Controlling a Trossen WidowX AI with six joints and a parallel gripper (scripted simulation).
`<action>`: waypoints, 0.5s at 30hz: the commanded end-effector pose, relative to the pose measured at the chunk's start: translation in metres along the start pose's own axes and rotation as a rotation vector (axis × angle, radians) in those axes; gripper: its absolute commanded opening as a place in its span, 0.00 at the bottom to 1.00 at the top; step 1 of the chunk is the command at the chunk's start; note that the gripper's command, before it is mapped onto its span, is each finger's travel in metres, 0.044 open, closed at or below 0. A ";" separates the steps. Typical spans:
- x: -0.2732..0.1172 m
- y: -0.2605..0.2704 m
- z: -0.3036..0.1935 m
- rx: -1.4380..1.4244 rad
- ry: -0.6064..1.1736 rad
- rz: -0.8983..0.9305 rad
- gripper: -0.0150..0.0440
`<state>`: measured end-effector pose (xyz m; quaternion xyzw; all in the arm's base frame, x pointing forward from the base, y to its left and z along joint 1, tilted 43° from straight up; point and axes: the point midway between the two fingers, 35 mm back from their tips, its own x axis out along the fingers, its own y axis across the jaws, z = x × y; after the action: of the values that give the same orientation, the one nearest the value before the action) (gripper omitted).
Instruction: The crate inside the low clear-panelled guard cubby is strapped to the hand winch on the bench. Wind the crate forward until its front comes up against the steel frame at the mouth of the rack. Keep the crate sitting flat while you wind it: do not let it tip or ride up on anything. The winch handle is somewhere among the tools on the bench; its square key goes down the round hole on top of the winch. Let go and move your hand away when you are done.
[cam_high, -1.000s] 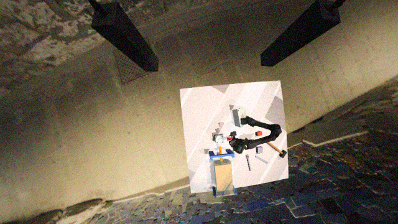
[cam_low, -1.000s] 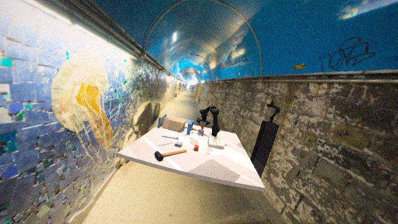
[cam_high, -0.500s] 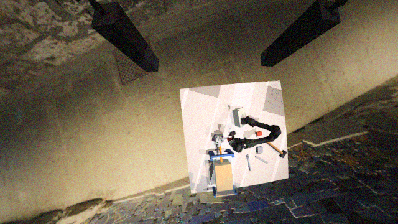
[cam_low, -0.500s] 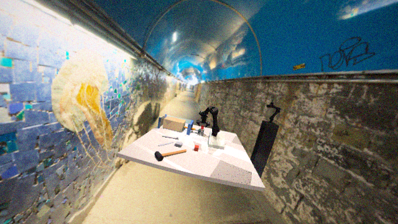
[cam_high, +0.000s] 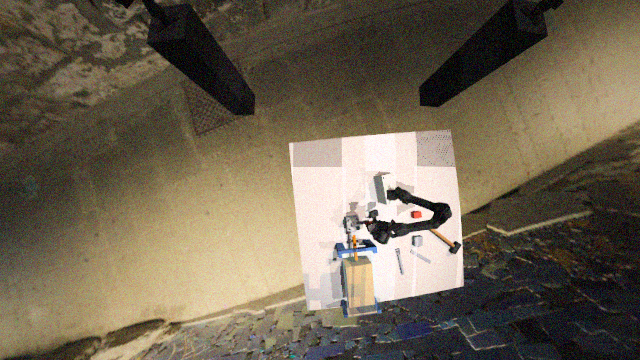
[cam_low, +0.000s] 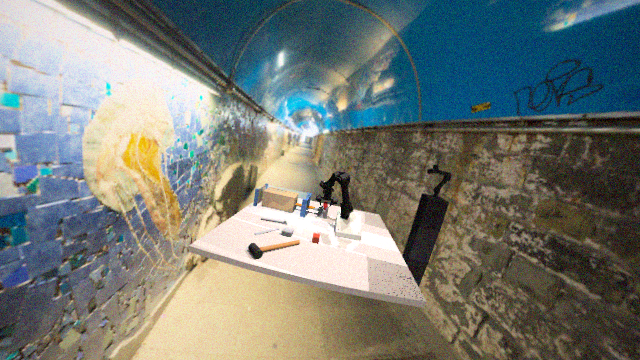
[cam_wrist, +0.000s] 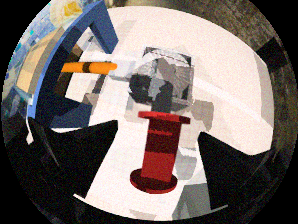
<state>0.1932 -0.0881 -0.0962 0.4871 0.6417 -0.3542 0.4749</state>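
Note:
The tan crate sits flat in the clear-panelled cubby, behind the blue frame. A small gap shows between its front and the frame. An orange strap runs from it toward the grey winch. The handle's red grip stands beside the winch, its grey arm reaching over the winch top; the key's seating in the hole is hidden. My gripper is open, its black fingers on either side of the red grip with space on both sides.
A hammer, a red block, a grey block, a dark bar and a pale bar lie on the bench, away from the winch.

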 end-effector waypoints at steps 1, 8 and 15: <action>-0.001 0.000 0.000 -0.001 0.000 0.000 0.78; -0.001 0.000 0.000 -0.001 0.000 0.000 0.47; -0.001 0.000 0.000 -0.001 0.000 0.000 0.25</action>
<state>0.1932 -0.0881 -0.0962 0.4871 0.6418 -0.3543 0.4747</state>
